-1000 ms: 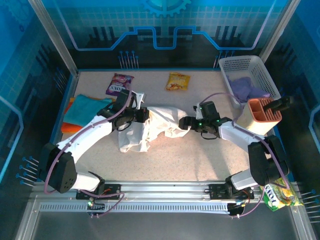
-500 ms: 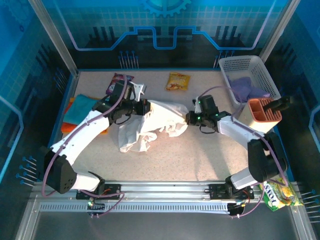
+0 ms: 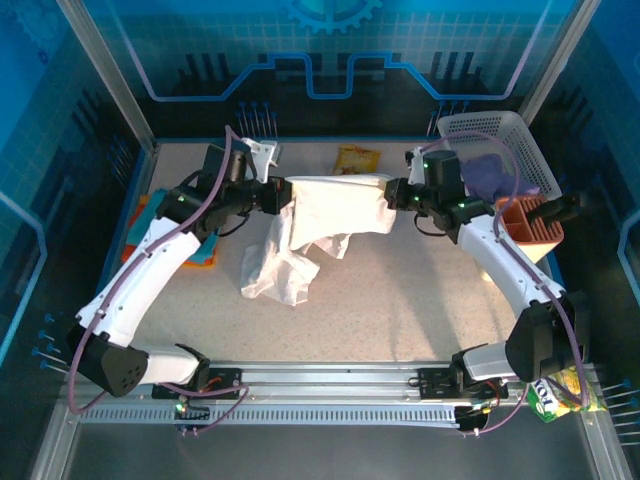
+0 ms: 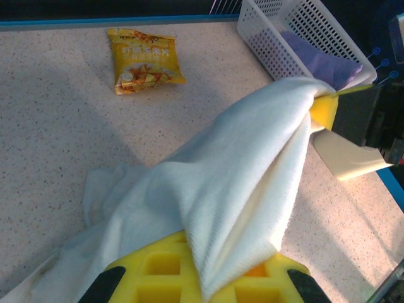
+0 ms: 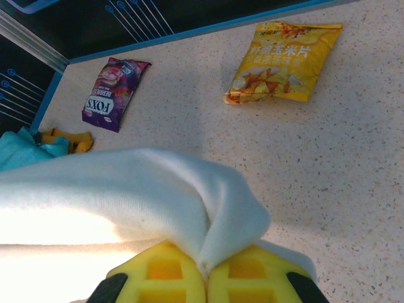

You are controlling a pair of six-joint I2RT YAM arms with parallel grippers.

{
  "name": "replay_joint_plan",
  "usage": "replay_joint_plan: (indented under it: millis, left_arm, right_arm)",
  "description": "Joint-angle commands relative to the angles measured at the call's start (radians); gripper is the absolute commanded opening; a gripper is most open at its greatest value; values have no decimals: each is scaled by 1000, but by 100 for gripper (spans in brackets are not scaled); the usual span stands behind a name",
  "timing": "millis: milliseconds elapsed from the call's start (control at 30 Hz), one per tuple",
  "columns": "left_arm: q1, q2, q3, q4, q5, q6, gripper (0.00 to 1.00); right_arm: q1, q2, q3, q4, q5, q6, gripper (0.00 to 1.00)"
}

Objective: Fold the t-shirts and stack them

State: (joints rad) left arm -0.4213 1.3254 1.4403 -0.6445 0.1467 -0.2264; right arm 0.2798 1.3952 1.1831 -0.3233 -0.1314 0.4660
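- The left gripper (image 3: pixel 283 195) is closed on one end of the white t-shirt (image 3: pixel 335 205). In the left wrist view its yellow pads (image 4: pixel 158 278) pinch a bunched fold of the cloth.
- The right gripper (image 3: pixel 393 193) is clamped on the opposite end of the same shirt. In the right wrist view the cloth folds over and runs down into the seam between its two yellow pads (image 5: pixel 170 271).
- The white t-shirt hangs between the two grippers toward the far half of the surface (image 3: pixel 400 300), with its top edge pulled into a nearly straight band.
- The rest of the shirt droops from that band on the left arm's side, and its crumpled lower part rests on the surface near the middle.
- From the left wrist camera, the shirt narrows to a point at the right gripper (image 4: pixel 328 113), just in front of the white basket (image 4: pixel 297 38).
- The basket sits at the far right corner and holds a purple cloth (image 4: pixel 322 60).
- A teal t-shirt (image 5: pixel 22 151) and an orange t-shirt (image 5: pixel 66 140) lie together at the left edge of the surface, well apart from the white one.
- A yellow snack packet (image 3: pixel 355 160) lies flat just beyond the stretched shirt.
- A purple snack packet (image 5: pixel 113 95) lies farther left, near the teal and orange shirts.
- An orange slotted holder (image 3: pixel 525 225) stands just in front of the basket, on the right.
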Motion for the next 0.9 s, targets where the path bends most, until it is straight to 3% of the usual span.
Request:
replay_joint_plan:
  millis: [0, 200, 333, 433, 500, 533, 633, 667, 767, 867]
  left_arm:
    - [15, -59, 41, -31, 22, -24, 1]
    - [-40, -109, -117, 123, 120, -177, 2]
    - [-182, -88, -220, 255, 71, -264, 1]
    - [-312, -42, -268, 381, -42, -328, 1]
    - [-372, 23, -268, 443, -70, -378, 6]
    - [-400, 71, -249, 454, -82, -391, 13]
    - [-449, 210, -155, 392, -119, -378, 53]
    - [-450, 245, -117, 342, -118, -368, 64]
    - [-445, 259, -105, 269, -157, -332, 75]
    - [-400, 185, -190, 247, -143, -322, 77]
  right_arm:
    - [-32, 18, 70, -78, 49, -22, 0]
    - [-95, 18, 117, -229, 124, -42, 3]
    - [-182, 2, 87, -293, 178, -58, 4]
    - [-251, -8, 59, -317, 207, -47, 7]
    - [-285, -3, 50, -331, 244, -40, 11]
    - [-299, 3, 52, -344, 258, -33, 17]
    - [-310, 6, 42, -343, 226, -30, 65]
    - [-308, 4, 38, -341, 202, -33, 76]
    - [-299, -10, 28, -356, 167, -42, 92]
    - [-261, -44, -11, -354, 160, -58, 100]
